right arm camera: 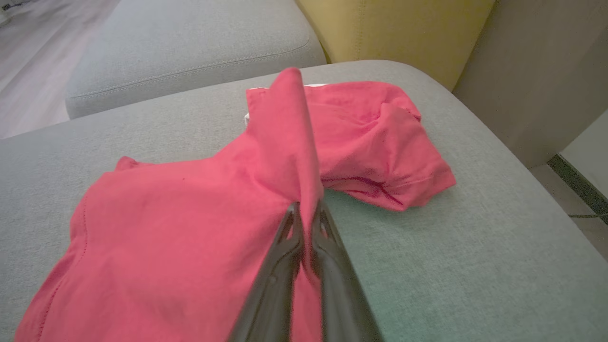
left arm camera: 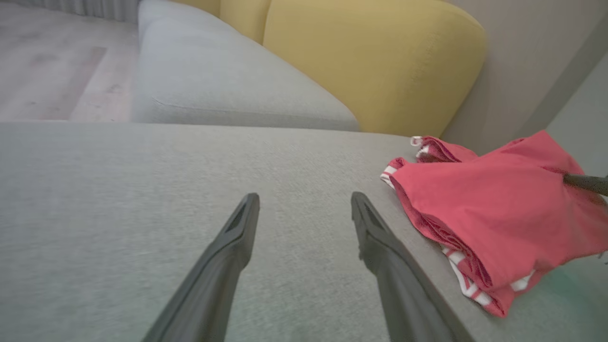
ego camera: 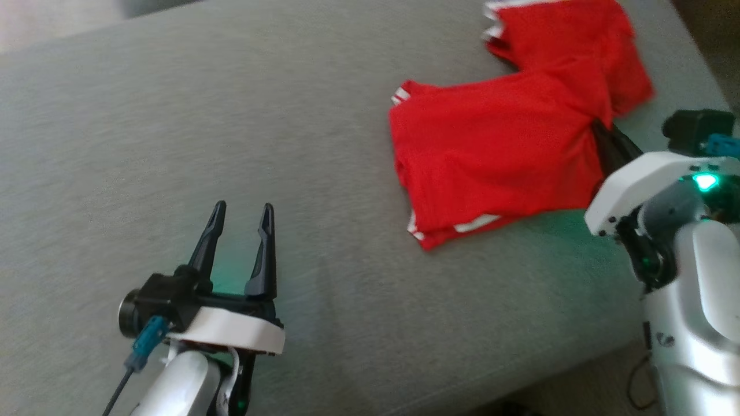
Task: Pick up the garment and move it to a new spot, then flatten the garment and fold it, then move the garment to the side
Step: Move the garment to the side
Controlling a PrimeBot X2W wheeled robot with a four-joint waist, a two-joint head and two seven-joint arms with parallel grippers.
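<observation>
On the grey cushion (ego camera: 173, 115), red garment (ego camera: 497, 144) pinched by the right gripper (right arm camera: 306, 211).
Left gripper (ego camera: 243, 209) hovers spread, well apart from it; a yellow backrest (left arm camera: 370, 61) stands just behind the cushion.

The garment (ego camera: 497, 156) lies on the seat cushion (ego camera: 231, 115), over to the right and towards the back. Left gripper (ego camera: 243, 205) is well apart on its left, right gripper (right arm camera: 308, 209) at its right edge, backrest (left arm camera: 375, 61) behind.
</observation>
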